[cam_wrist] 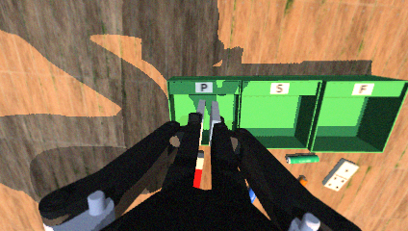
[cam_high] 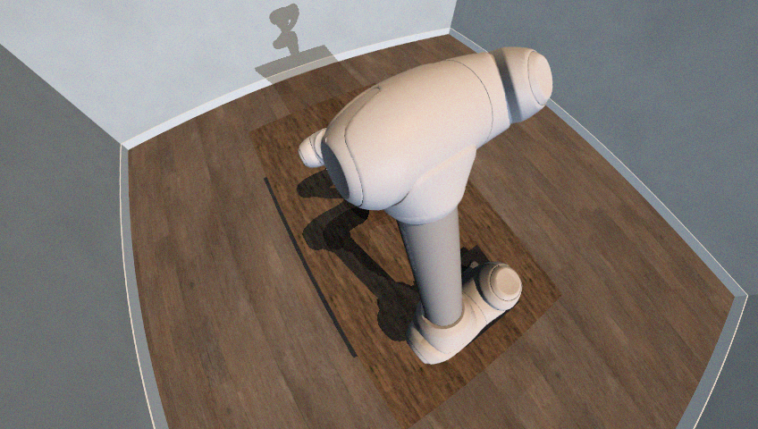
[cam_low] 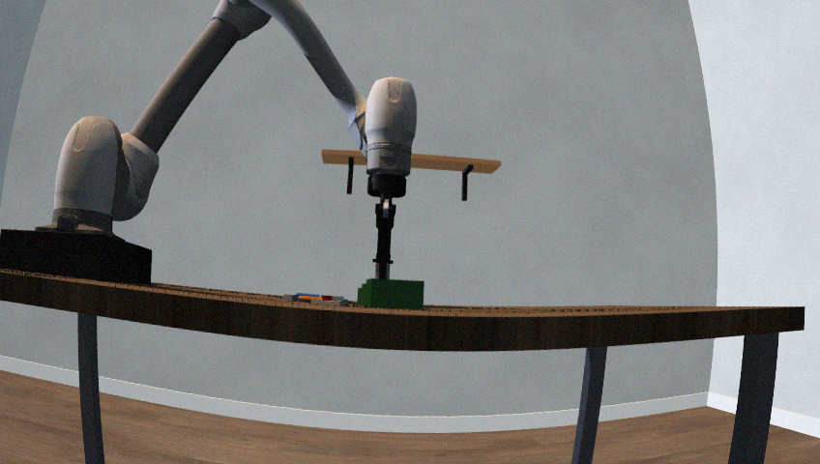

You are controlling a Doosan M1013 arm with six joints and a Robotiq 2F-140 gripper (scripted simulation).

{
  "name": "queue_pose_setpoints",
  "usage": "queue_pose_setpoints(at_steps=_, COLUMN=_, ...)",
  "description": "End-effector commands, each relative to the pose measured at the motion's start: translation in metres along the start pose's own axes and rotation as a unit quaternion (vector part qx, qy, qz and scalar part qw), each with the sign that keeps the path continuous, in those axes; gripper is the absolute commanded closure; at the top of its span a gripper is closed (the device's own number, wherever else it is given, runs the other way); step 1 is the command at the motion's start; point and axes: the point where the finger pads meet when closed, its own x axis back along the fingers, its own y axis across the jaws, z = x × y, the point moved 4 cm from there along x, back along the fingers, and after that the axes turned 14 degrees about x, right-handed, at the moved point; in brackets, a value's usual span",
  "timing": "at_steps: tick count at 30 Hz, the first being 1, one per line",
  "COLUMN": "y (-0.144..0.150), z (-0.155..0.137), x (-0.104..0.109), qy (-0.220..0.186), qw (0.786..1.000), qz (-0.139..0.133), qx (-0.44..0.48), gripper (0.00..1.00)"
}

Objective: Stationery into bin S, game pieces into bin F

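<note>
The tool [cam_low: 382, 275] [cam_wrist: 207, 110] is clenched on nothing, its tips at bin P [cam_wrist: 178, 87]. Three joined bins form one row on the tabletop [cam_high: 415, 391] [cam_low: 661, 325] [cam_wrist: 308, 29]; bin S [cam_wrist: 257, 89] and bin F [cam_wrist: 387, 89] show bare insides, P is partly hidden. Outside the row, opposite its labels, lie one domino [cam_wrist: 341, 174], one green battery [cam_wrist: 302, 159], and one red [cam_wrist: 197, 178], one blue [cam_wrist: 252, 195] and one orange thing [cam_wrist: 302, 181], partly hidden.

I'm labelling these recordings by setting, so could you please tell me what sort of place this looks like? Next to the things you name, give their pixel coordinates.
Probably a robot test room: an arm [cam_high: 415, 132] [cam_low: 184, 80] stands on a wooden table [cam_low: 517, 331], beside labelled green bins [cam_low: 394, 294] [cam_wrist: 313, 115], with plain walls around.
</note>
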Motion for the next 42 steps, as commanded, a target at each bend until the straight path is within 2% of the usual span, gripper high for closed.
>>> queue_pose_setpoints(at_steps=1, y=0.000, z=0.000, x=0.000, qy=0.000, qw=1.000, qz=0.000, qx=0.000, gripper=0.95)
queue_pose_setpoints(at_steps=15, y=0.000, z=0.000, x=0.000, qy=0.000, qw=1.000, qz=0.000, qx=0.000, gripper=0.95)
queue_pose_setpoints(at_steps=38, y=0.000, z=0.000, x=0.028, qy=0.000, qw=1.000, qz=0.000, qx=0.000, gripper=0.95)
queue_pose_setpoints(at_steps=42, y=0.000, z=0.000, x=0.044, qy=0.000, qw=1.000, qz=0.000, qx=0.000, gripper=0.95)
